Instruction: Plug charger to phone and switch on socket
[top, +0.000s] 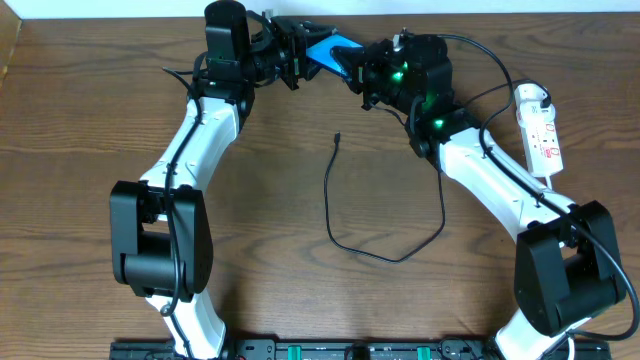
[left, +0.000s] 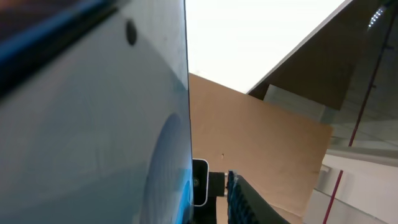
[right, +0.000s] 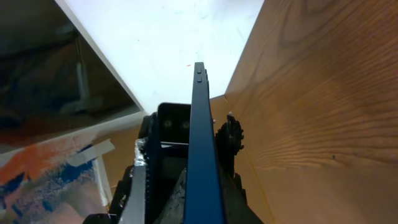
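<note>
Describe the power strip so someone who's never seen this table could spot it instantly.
Take the wooden table, then go to its right edge, toward the far side. The socket is the narrow white bar lying there with small red markings. Unlike the thin black charger curling mid-table, it is white and blocky.

The wooden table (top: 90, 130) carries the charger (top: 327, 200), its black cable lying in a loose open loop. The plug tip rests nearer the robot than the right gripper (top: 355, 68). The socket (top: 541, 130) lies flat well to that gripper's right.
</note>
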